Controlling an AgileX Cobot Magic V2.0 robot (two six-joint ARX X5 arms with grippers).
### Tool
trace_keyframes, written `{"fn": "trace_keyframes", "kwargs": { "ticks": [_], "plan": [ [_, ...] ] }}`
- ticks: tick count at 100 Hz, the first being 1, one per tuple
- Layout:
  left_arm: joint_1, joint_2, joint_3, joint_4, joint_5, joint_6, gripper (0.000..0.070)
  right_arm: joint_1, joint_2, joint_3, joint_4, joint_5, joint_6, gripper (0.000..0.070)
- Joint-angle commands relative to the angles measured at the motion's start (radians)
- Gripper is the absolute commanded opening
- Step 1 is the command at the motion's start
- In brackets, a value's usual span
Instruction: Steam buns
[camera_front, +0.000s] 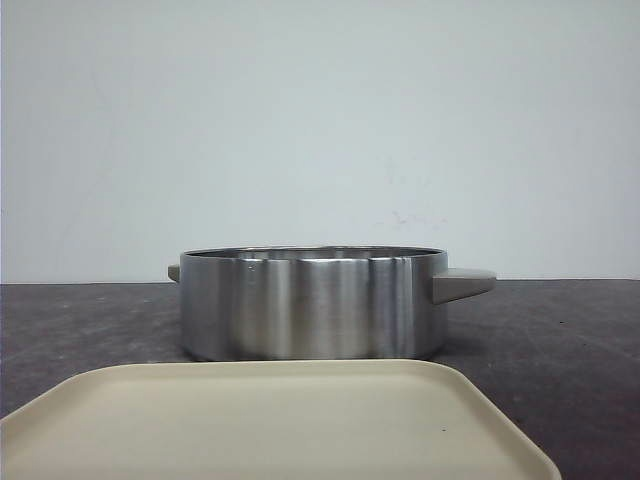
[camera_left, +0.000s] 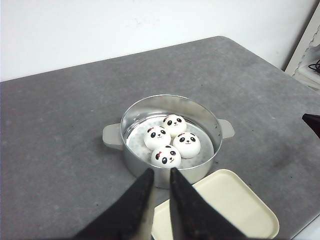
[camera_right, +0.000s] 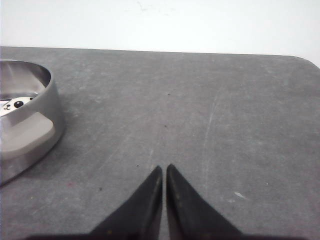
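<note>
Several white panda-faced buns (camera_left: 166, 156) sit close together inside a round steel steamer pot (camera_left: 165, 102) on the grey table. In the front view the pot's wall (camera_front: 310, 305) hides them. My left gripper (camera_left: 161, 171) hovers above the pot's near rim, its black fingers a narrow gap apart with nothing between them. In the right wrist view the pot (camera_right: 42, 107) lies off to one side, with part of one bun (camera_right: 12, 105) showing over its rim. My right gripper (camera_right: 164, 167) is shut and empty over bare table, apart from the pot.
A cream rounded tray (camera_front: 270, 420) lies empty just in front of the pot, also visible in the left wrist view as the tray (camera_left: 235, 205). The pot has two grey side handles (camera_front: 462, 284). The table's rounded far corner and a white shelf (camera_left: 307, 55) show beyond.
</note>
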Motion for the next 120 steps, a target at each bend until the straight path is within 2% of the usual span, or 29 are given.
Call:
{"fn": "trace_keyframes", "kwargs": {
  "ticks": [1,16,31,43,56,66,77,89,101,109,120],
  "plan": [
    [-0.006,0.005,0.014,0.008,0.002,0.005,0.0024,-0.002,0.0,-0.003,0.007,0.0,0.011,0.0007],
    [-0.004,0.005,0.014,0.031,0.002,0.005,0.0025,-0.002,0.0,-0.003,0.007,0.0,0.011,0.0007],
    [-0.001,0.007,-0.02,0.145,0.002,-0.004,0.0024,-0.002,0.0,-0.003,0.007,0.0,0.011,0.0007],
    [0.051,-0.047,-0.236,0.431,-0.001,0.062,0.0024,-0.002,0.0,-0.003,0.007,0.0,0.011,0.0007],
    [0.132,-0.139,-0.576,0.776,0.017,0.043,0.0026,-0.002,0.0,-0.003,0.007,0.0,0.011,0.0007],
    [0.179,-0.202,-0.812,0.965,0.059,0.013,0.0026,-0.002,0.0,-0.003,0.007,0.0,0.011,0.0007],
    [0.225,-0.29,-1.025,1.111,0.058,0.017,0.0026,-0.002,0.0,-0.003,0.007,0.0,0.011,0.0007],
    [0.294,-0.397,-1.167,1.111,0.024,0.046,0.0026,-0.002,0.0,-0.003,0.007,0.0,0.011,0.0007],
    [0.382,-0.478,-1.233,1.019,-0.109,0.055,0.0026,-0.002,0.0,-0.003,0.007,0.0,0.011,0.0007],
    [0.443,-0.508,-1.279,1.012,-0.181,0.054,0.0026,-0.002,0.0,-0.003,0.007,0.0,0.011,0.0007],
    [0.52,-0.535,-1.318,0.97,-0.196,0.057,0.0026,-0.002,0.0,-0.003,0.007,0.0,0.011,0.0007]
  ]
}}
